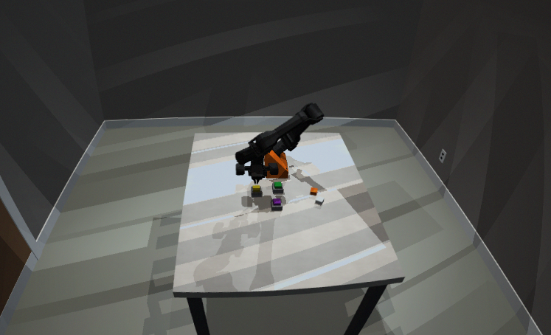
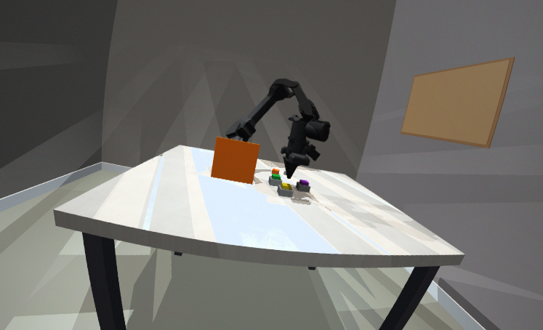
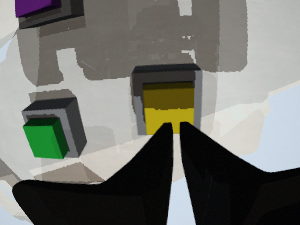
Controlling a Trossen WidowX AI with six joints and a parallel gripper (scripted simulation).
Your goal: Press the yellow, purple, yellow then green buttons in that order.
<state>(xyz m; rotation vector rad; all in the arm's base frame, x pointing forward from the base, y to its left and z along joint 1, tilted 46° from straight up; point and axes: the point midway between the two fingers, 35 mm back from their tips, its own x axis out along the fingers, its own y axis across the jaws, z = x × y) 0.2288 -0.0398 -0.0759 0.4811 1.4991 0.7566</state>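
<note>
The yellow button [image 1: 256,188] [image 2: 286,186] [image 3: 169,109] is a squarish cap in a dark grey, box-like housing, on the left of the group on the table [image 1: 310,257] [image 2: 240,251] as the top view shows it. In the wrist view a shadow crosses the cap, leaving one half olive and the other bright. The green button [image 1: 277,184] [image 2: 275,176] [image 3: 46,139] sits to its right, and the purple button [image 1: 276,201] [image 2: 304,182] [image 3: 37,5] lies nearer the table's near edge; both have the same blocky build (plain flat faces, crisp corners).

Farther right are two small cubes, an orange block [image 1: 313,190] [image 2: 275,171] and a pale block [image 1: 319,201]. The tabletop is light and faintly mottled, striped with shadow and pale blue light, on dark legs. The arm [image 1: 281,128] [image 2: 261,108] is matte black, beside a flat-faced orange panel [image 2: 235,161].

The gripper [image 1: 256,181] [image 2: 289,176] [image 3: 175,129] is closed to a narrow slit (its black fingers taper to blunt tips) and holds nothing. It points down above the yellow button, apart from it in the exterior view.
</note>
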